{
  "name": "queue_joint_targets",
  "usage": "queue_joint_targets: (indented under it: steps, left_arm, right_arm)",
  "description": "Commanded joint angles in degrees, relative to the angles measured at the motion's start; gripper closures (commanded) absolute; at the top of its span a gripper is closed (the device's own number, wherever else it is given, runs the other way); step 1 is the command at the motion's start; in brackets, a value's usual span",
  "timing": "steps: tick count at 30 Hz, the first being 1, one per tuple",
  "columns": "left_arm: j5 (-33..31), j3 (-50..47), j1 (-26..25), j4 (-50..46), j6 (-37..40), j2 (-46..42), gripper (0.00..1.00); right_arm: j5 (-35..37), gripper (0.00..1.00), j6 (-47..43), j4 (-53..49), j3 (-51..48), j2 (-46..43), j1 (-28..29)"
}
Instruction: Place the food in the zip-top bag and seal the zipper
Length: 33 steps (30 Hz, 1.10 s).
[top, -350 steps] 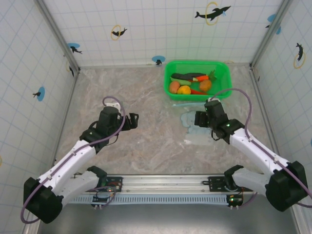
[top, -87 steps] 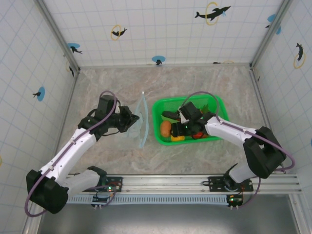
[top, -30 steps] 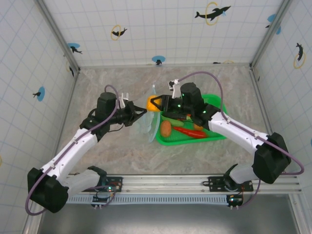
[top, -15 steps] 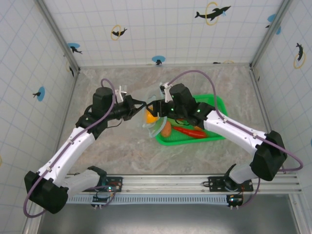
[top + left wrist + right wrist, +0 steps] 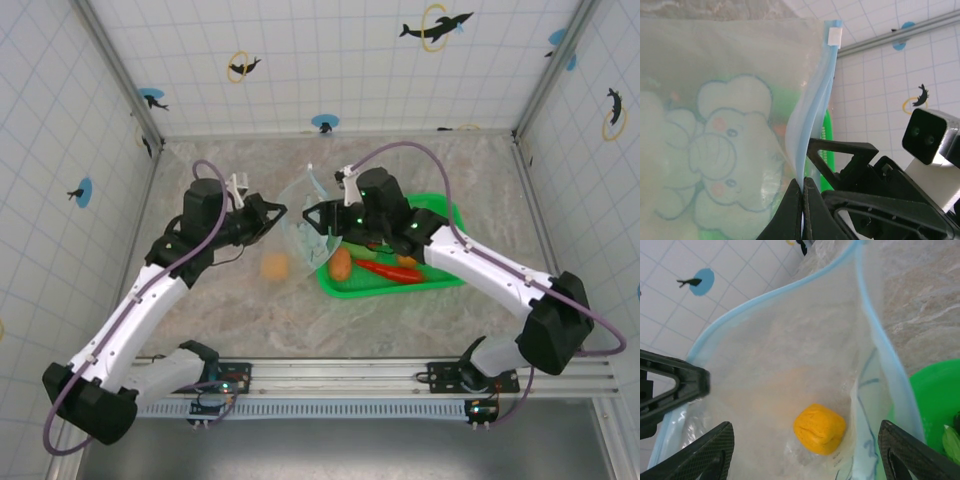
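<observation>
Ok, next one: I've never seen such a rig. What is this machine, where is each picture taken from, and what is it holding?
Two white robot arms are bolted at the near edge of a marble-look table. The wide picture comes from a fixed camera above and behind them; the other two from wrist cameras. The left gripper is shut on the pale blue zipper strip of a clear elephant-print plastic bag. The right gripper is open at the bag's mouth. A yellow-orange round toy fruit shows through the film; whether it is inside I cannot tell. A green plastic basket holds a brownish-orange oval and a red chili.
</observation>
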Motion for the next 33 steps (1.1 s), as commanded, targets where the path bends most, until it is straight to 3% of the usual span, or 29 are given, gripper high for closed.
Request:
queue_joint_targets:
  steps: [1, 4, 10, 18, 23, 33]
  left_arm:
    - [-4.88, 1.82, 0.16, -3.61, 3.0, -1.76, 1.0]
    - [-6.7, 1.47, 0.16, -4.98, 3.61, -2.33, 1.0]
    - [-9.18, 2.31, 0.25, -6.89, 5.74, -3.03, 1.0]
    - [-9.34, 5.84, 0.25, -8.96, 7.13, -2.74, 1.0]
    - [-9.1, 5.57, 0.25, -8.74, 7.42, -2.58, 1.0]
    - [-8.51, 2.0, 0.25, -6.58, 7.14, -2.7, 1.0]
  right_arm:
    - [-1.39, 0.23, 0.23, 4.52, -1.91, -4.6, -2.23]
    - [-0.2, 0.2, -1.42, 8.42, -5.91, -9.7, -2.94]
    - [-3.48, 0.17, -1.78, 2.23, -9.05, -12.99, -10.57]
    - [20.43, 0.16, -0.79, -22.65, -11.02, -10.56, -14.34]
    - [27.94, 0.07, 5.99, -29.07, -13.98, -7.01, -15.01]
    - [20.35, 0.07, 14.72, -21.51, -19.76, -1.69, -17.53]
